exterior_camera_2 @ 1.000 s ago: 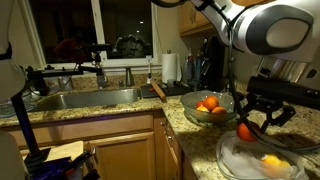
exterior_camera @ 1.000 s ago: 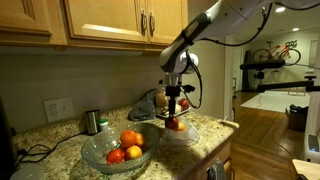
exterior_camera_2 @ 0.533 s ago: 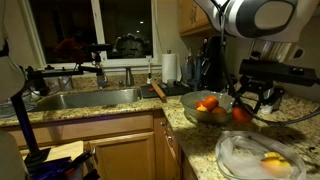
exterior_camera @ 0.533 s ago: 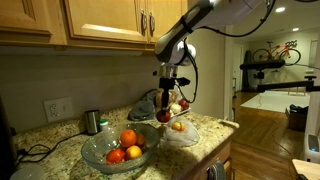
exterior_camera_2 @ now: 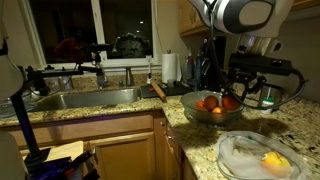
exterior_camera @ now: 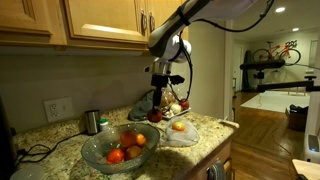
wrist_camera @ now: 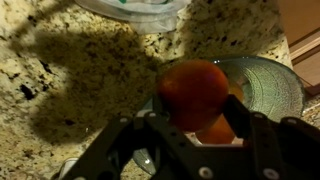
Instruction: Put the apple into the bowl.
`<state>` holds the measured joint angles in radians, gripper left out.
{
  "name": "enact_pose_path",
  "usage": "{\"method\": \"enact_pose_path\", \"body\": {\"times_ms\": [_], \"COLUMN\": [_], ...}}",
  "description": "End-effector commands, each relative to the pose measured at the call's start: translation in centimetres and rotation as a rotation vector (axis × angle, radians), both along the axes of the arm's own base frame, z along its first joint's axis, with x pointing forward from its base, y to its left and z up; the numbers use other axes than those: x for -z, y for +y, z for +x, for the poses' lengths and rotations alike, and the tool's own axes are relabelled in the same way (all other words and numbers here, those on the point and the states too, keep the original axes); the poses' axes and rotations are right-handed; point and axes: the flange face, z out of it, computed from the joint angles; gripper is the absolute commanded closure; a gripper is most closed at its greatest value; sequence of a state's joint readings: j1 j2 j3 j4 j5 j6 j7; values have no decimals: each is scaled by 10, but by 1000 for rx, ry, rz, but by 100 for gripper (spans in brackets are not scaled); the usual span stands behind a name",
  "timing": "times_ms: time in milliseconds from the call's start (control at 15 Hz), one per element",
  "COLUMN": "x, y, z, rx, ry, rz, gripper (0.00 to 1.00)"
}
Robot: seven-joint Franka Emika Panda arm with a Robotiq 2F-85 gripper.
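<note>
We see the bowl [exterior_camera: 93, 151] on the worktop [exterior_camera: 55, 140] with round fruits [exterior_camera: 131, 139] in it. The apple [exterior_camera: 157, 115] hangs over its rim, on the side toward the dish [exterior_camera: 192, 136], which stands just beside the bowl and holds a single fruit [exterior_camera: 180, 126].

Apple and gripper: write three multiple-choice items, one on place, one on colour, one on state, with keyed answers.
1. Where is the apple?
A) in the sink
B) held in the air
C) on the floor

2. What colour is it?
A) green
B) purple
C) red

3. How is the gripper?
A) shut on the apple
B) open and empty
C) out of view

Answers:
1 B, it hangs near the bowl.
2 C, the wrist view shows red skin.
3 A, it clamps the apple from both sides.
</note>
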<state>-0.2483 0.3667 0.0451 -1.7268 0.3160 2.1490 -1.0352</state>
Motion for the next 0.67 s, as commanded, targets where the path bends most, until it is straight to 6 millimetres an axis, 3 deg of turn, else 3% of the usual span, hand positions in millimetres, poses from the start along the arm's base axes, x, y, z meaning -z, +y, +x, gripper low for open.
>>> {"method": "enact_pose_path", "body": {"times_ms": [0,267,600], "x": [-11,-9,-3], "y": [22,48,63], "z": [-4,1,7], "rx": [-61,-124,-176], "ry": [-25,-34,-36], "rz": [28,27,21], "gripper": [62,62,62]}}
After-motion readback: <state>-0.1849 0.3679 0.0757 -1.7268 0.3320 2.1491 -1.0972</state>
